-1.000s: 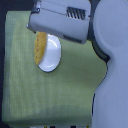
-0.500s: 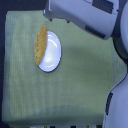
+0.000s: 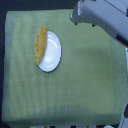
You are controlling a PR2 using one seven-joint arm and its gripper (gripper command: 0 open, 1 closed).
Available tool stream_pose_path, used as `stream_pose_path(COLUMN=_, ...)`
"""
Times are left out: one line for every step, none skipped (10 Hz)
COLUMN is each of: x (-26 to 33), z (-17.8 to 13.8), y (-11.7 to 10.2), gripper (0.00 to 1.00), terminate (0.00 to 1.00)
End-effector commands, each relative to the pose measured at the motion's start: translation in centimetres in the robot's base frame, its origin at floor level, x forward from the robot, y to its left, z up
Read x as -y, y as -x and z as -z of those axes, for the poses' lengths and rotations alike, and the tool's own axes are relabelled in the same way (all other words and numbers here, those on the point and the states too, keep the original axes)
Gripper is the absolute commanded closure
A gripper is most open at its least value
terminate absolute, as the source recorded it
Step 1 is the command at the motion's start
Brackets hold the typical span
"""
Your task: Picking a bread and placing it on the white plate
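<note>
While bread (image 3: 40,44) overlaps white plate (image 3: 51,52), hand unseen

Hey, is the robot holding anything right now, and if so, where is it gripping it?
Nothing appears held. The bread lies on the left edge of the white plate, well apart from the arm at upper right. The gripper's fingers aren't visible.

Golden-orange-brown bread (image 3: 40,44), plain white plate (image 3: 51,54), olive-green cloth (image 3: 80,85) with fine woven texture, pale grey-white arm (image 3: 102,15), dark surround.
</note>
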Motion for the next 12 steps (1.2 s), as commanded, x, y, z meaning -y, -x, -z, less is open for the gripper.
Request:
stream_pose_path(x=12.6, z=-0.2, y=-1.0, gripper=0.00, terminate=0.00)
stream_pose_path(x=15.0, z=-0.5, y=-1.6, gripper=0.00, terminate=0.00)
stream_pose_path(x=17.8, z=-0.9, y=-2.3, gripper=0.00, terminate=0.00)
stream_pose_path(x=18.9, z=-1.0, y=-2.6, gripper=0.00, terminate=0.00)
stream_pose_path(x=20.8, z=-1.2, y=-3.1, gripper=0.00, terminate=0.00)
stream_pose_path(x=22.8, z=-1.3, y=-3.5, gripper=0.00, terminate=0.00)
stream_pose_path(x=25.2, z=-1.2, y=-3.8, gripper=0.00, terminate=0.00)
stream_pose_path(x=25.7, z=-1.0, y=-3.8, gripper=0.00, terminate=0.00)
stream_pose_path(x=26.6, z=-0.3, y=-3.2, gripper=0.00, terminate=0.00)
stream_pose_path(x=26.8, z=0.0, y=-2.9, gripper=0.00, terminate=0.00)
stream_pose_path(x=26.9, z=0.0, y=-2.5, gripper=0.00, terminate=0.00)
stream_pose_path(x=26.9, z=0.0, y=-2.2, gripper=0.00, terminate=0.00)
